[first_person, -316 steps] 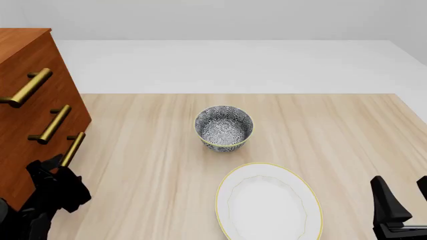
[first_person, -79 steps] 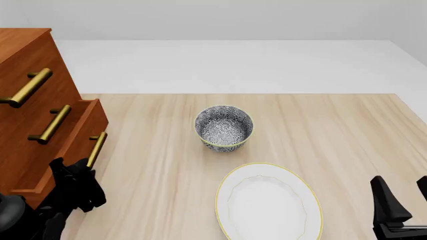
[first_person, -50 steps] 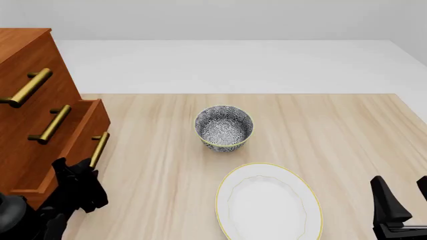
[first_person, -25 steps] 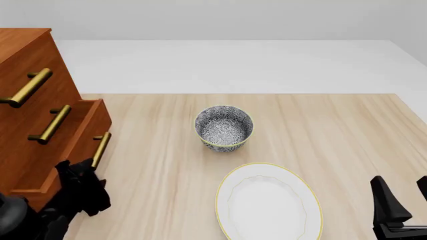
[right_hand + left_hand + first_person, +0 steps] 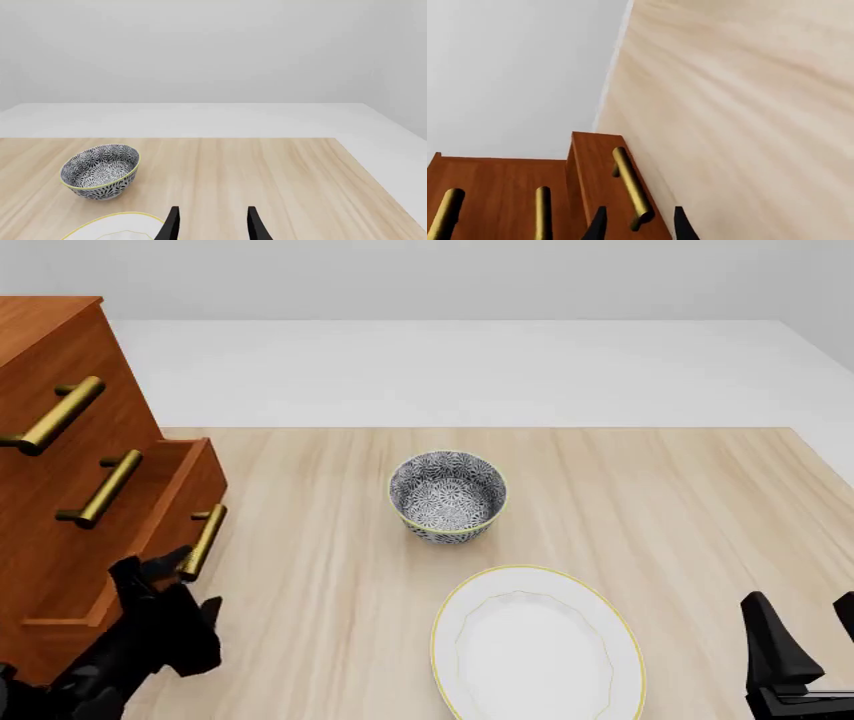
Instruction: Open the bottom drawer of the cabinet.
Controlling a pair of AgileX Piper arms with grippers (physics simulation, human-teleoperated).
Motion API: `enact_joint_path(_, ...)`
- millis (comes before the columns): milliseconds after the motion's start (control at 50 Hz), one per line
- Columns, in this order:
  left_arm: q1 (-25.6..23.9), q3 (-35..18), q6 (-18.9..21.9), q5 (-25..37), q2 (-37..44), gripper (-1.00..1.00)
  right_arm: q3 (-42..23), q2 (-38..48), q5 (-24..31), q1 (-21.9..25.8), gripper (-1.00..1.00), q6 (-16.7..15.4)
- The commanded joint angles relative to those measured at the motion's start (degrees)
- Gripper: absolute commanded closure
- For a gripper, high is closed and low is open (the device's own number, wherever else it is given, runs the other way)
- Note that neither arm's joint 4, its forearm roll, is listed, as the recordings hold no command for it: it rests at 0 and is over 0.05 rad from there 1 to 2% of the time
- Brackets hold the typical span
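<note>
Far left: cabinet (image 5: 47, 440), its bottom drawer (image 5: 140, 530) standing partly out, left gripper (image 5: 637, 225) with fingers apart either side of the brass handle (image 5: 630, 187) end. Centre: patterned bowl (image 5: 449, 495), then yellow-rimmed white plate (image 5: 539, 645). Far right: right gripper (image 5: 210, 225), fingers apart, empty.

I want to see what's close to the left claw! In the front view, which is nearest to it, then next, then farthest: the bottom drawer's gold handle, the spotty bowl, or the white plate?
1. Bottom drawer's handle, right at the left gripper.
2. Bowl, mid-table, and plate, toward the right, look too close to call.
</note>
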Motion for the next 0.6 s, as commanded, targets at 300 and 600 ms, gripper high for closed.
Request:
enact_joint_path(300, 1.48, 5.14, 0.44, 28.55, -40.11, -1.0, 0.0, 0.0, 0.0, 0.0, -1.0, 0.0)
enact_joint_path(600, 2.46, -7.82, -24.87, 56.38, -59.96, -1.0, 0.0, 0.0, 0.0, 0.0, -1.0, 0.0)
